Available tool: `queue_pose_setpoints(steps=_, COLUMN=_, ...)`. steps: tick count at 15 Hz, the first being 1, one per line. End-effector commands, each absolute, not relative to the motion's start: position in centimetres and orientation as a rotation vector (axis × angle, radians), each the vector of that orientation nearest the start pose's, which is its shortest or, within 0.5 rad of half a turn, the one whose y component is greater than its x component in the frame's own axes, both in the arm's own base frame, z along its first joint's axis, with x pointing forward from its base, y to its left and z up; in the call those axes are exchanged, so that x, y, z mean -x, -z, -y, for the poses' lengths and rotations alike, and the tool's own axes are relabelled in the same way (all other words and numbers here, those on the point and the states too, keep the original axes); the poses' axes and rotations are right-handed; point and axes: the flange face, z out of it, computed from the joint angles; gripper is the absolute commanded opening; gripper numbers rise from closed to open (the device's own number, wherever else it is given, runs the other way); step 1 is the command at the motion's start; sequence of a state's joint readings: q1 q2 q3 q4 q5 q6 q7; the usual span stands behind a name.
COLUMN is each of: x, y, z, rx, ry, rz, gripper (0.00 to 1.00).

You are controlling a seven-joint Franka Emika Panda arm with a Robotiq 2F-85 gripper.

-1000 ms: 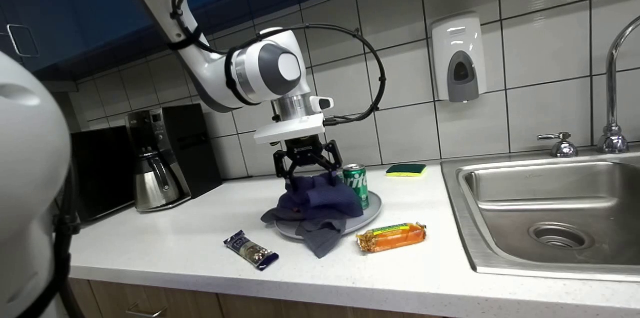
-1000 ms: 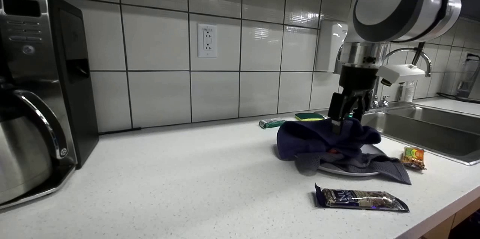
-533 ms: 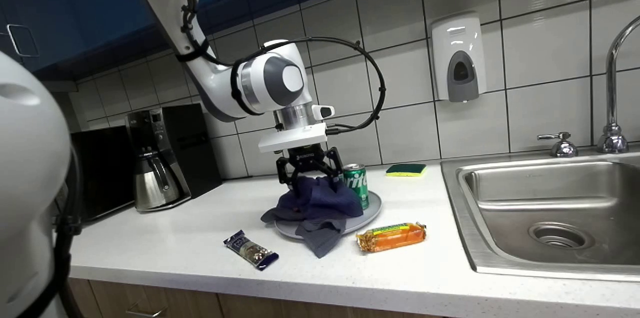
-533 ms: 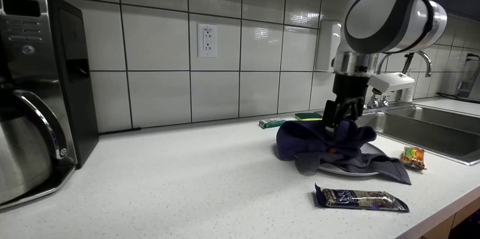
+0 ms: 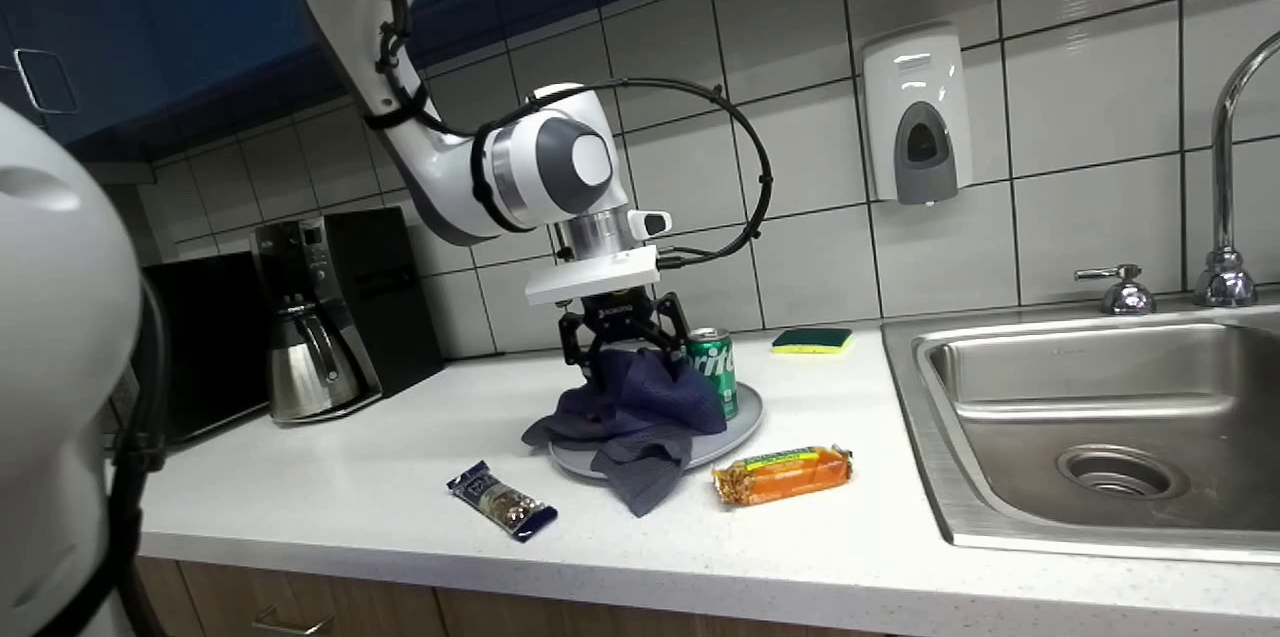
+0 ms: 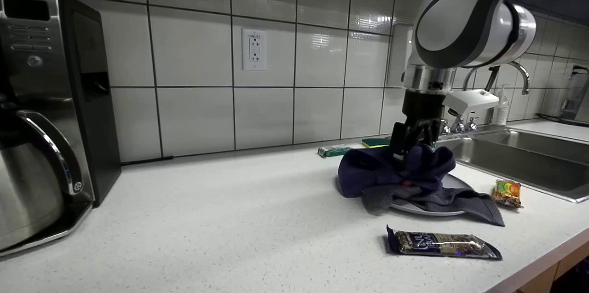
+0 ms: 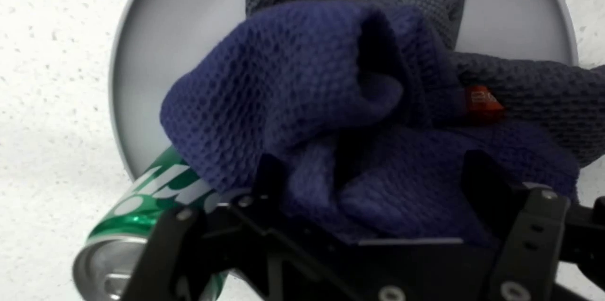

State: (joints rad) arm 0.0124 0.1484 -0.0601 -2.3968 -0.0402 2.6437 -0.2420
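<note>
Gripper [image 7: 375,176]: hanging in the lower half of the wrist view, fingers standing wide apart at left and right, clamping nothing.
Cloth, blue and grey [image 7: 307,88]: lying crumpled in mid-frame, below and between the fingers, most of its bulk spreading upward from the fingertips; showing no clear long axis.
Between the fingers: blue folds running roughly up the frame, crossing the fingertip line; contact not showing clearly.
Plate [image 7: 142,64]: supporting the cloth, rim curving through upper left.
Can [image 7: 153,202]: standing at lower left, beside the cloth.
</note>
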Motion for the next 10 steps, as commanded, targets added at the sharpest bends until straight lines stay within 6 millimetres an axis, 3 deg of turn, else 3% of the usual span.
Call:
queue_pose_setpoints(steps=1, x=-51.85, y=-26.29, z=1.96, rx=3.17, ry=0.154, rz=0.377, gripper=0.75)
queue_pose_setpoints(steps=3, x=-51.94, y=-26.23, z=1.9, rx=3.168, ry=0.153, rz=0.384, gripper=0.66)
queue_pose_setpoints(steps=10, x=-51.83, y=-26.04, z=1.63, rx=3.163, ry=0.141, rz=0.394, gripper=0.09)
